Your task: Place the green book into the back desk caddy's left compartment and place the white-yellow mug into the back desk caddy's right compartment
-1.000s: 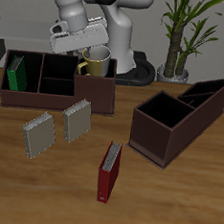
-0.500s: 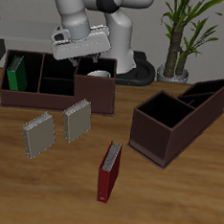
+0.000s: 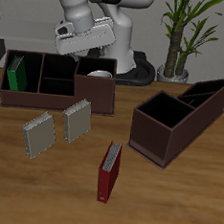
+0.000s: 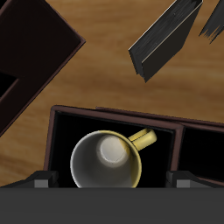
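Wooden table (image 3: pixel 173 201) carries the back desk caddy (image 3: pixel 56 97) toward ten o'clock, with a potted plant (image 3: pixel 180 33) far back at one o'clock. Upright in its left compartment (image 3: pixel 19 77) stands the green book (image 3: pixel 14 74). Inside the right compartment (image 3: pixel 97 80) the white-yellow mug (image 3: pixel 99 74) sits on the floor, free of any grip, its handle showing in the wrist view. Above it hangs the hand (image 3: pixel 88 50), empty; its fingers are spread.

Arm links: glossy white, rounded, with dark joint seams.
Gripper (image 3: pixel 86 52) housing: light grey, boxy.
Base: black, bulky.
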You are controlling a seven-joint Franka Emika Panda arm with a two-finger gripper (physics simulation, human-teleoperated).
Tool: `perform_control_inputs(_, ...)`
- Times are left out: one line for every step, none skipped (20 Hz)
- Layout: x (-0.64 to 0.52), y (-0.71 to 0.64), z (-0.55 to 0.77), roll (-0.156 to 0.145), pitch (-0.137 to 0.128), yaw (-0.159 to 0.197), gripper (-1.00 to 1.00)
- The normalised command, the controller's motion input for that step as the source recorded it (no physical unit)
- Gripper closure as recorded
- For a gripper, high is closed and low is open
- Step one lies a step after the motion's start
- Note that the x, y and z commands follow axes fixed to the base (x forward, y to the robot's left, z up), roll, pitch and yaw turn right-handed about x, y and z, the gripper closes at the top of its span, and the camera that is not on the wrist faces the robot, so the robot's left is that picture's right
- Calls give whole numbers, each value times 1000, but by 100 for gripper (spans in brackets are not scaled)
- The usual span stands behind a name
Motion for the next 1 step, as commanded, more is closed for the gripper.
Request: perform_control_inputs(87,1,43,-8,-10,-2,-100)
